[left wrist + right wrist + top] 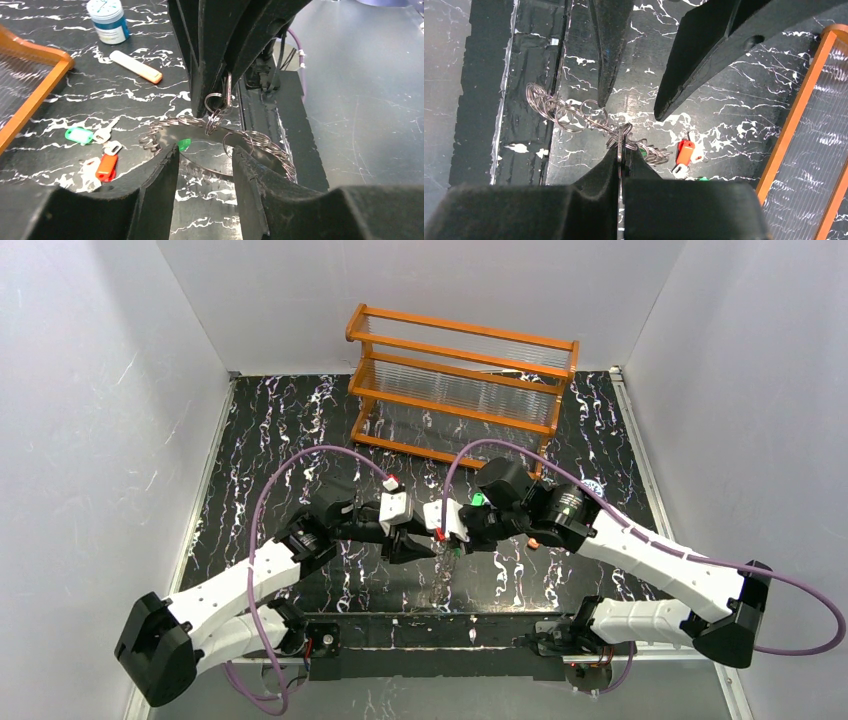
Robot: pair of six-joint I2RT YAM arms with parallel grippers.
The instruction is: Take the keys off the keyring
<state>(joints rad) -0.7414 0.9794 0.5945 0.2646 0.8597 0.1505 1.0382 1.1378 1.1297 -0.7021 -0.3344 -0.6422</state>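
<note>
The keyring (197,131), a flat dark ring fringed with small split rings (569,114), hangs over the table with my right gripper (216,102) shut on its top edge. In the right wrist view the ring shows edge-on between that gripper's (623,152) closed fingers. My left gripper (205,162) is open, its fingertips short of the ring. A green key head (184,145) shows through the ring's opening. A green key (79,135) and a red key (106,166) lie loose on the table. Both grippers meet mid-table (440,535).
An orange rack (460,385) stands at the back of the marbled table. A blue-white lidded jar (107,19) and a clear tube with an orange cap (135,66) lie beyond the loose keys. White walls enclose the table.
</note>
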